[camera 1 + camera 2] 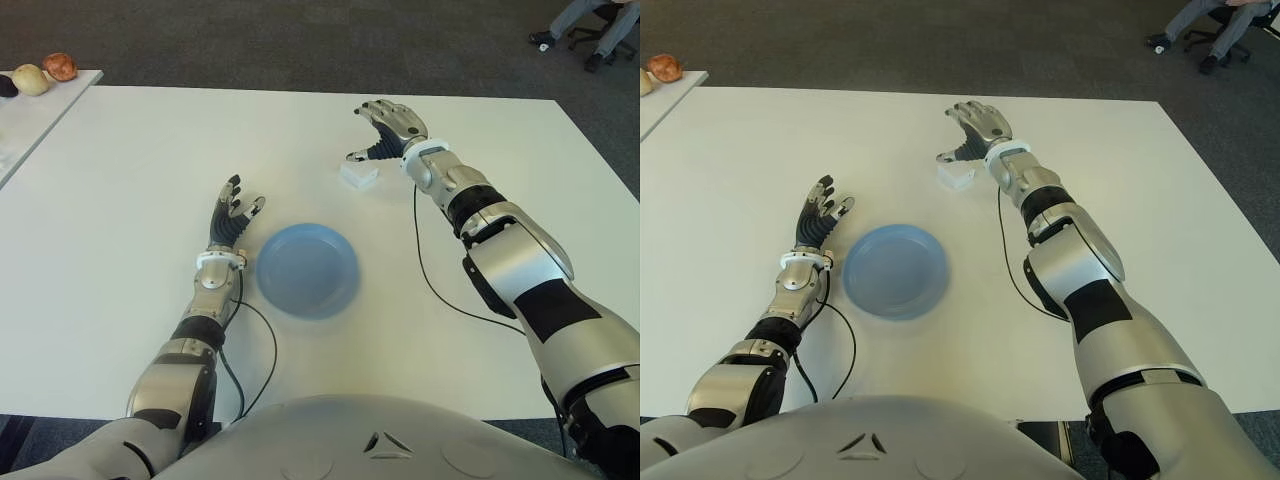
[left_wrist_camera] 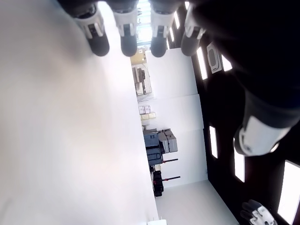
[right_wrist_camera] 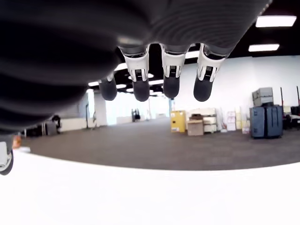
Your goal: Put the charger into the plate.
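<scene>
Left eye view
Table: a white table [image 1: 120, 200] fills most of the scene, with grey carpet beyond its far edge.
Plate: a round blue plate [image 1: 307, 270] sits flat near the robot, with nothing on it.
Charger: a small white charger [image 1: 359, 174] lies on the table beyond the plate, toward the robot's right and well apart from the plate rim.
Right hand: the right hand [image 1: 392, 130] hangs just beyond the charger, palm toward it, fingers spread and curved, gripping nothing; the thumb tip is well above the charger's top, not touching it.
Left hand: the left hand [image 1: 232, 215] shows just left of the plate, fingers extended and holding nothing.
Cables: 2 thin black cables trail along the table from the left forearm and 1 from the right.
Side table: a second white surface [image 1: 30, 115] at far left carries 3 rounded items [image 1: 45, 72].
Person: legs and shoes of a seated person [image 1: 585, 25] show at the far right corner, with a chair base.

Right eye view
Layout: same arrangement; charger [image 1: 955, 177] beyond the plate [image 1: 895, 270], right hand [image 1: 980, 128] held higher than the charger.

Left wrist view
Fingers: 4 fingertips [image 2: 129, 37] and the thumb point outward, apart, with nothing between them.
Surface: bare white tabletop alongside; room lights and equipment beyond.

Right wrist view
Fingers: 4 fingertips [image 3: 171, 84] hang separated over the white tabletop, enclosing nothing.
Charger: not visible in this view.
</scene>
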Controlling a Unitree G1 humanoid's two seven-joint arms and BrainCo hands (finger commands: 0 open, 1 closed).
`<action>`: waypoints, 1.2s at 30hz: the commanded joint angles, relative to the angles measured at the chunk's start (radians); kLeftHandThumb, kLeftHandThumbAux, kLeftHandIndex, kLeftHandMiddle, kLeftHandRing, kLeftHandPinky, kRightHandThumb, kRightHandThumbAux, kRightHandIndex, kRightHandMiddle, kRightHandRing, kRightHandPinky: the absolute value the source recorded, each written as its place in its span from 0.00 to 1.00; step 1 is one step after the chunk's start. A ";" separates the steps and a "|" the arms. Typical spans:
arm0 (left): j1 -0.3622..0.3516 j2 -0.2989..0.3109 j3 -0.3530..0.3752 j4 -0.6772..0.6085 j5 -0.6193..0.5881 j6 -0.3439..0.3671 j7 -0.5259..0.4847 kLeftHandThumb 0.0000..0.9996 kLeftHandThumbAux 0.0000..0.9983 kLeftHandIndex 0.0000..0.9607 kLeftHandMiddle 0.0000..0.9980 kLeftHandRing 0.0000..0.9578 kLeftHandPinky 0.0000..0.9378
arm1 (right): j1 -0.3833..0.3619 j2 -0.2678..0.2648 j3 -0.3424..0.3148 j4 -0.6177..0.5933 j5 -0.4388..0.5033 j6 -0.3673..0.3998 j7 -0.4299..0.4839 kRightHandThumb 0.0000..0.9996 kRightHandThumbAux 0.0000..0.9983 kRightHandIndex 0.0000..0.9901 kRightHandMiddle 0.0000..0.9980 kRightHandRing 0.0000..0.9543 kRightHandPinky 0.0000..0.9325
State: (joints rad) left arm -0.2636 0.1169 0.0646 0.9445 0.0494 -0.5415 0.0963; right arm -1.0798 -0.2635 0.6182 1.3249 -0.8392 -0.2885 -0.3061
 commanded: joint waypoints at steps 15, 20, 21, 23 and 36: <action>0.069 -0.038 -0.025 0.071 0.021 0.046 -0.005 0.00 0.56 0.00 0.00 0.00 0.01 | 0.015 0.058 0.073 0.048 -0.034 0.043 0.047 0.00 0.54 0.00 0.00 0.00 0.00; 0.071 -0.039 -0.028 0.068 0.026 0.042 -0.001 0.00 0.56 0.00 0.00 0.00 0.01 | 0.032 0.080 0.043 0.052 0.001 0.048 0.079 0.00 0.57 0.00 0.00 0.00 0.00; 0.071 -0.040 -0.028 0.068 0.027 0.043 -0.001 0.00 0.56 0.00 0.00 0.00 0.01 | 0.035 0.084 0.036 0.053 0.008 0.048 0.086 0.00 0.59 0.00 0.00 0.00 0.00; 0.072 -0.042 -0.029 0.065 0.028 0.045 0.001 0.00 0.56 0.00 0.00 0.00 0.02 | 0.042 0.092 0.024 0.053 0.021 0.050 0.096 0.00 0.61 0.00 0.00 0.00 0.00; 0.096 -0.044 -0.032 0.041 0.026 0.041 0.000 0.00 0.56 0.00 0.00 0.00 0.02 | 0.132 0.153 -0.033 0.063 0.074 0.072 0.106 0.00 0.72 0.00 0.00 0.00 0.00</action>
State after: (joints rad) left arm -0.2574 0.1090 0.0559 0.9355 0.0598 -0.5540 0.1043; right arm -0.9833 -0.1205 0.5989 1.3735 -0.7822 -0.2272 -0.2097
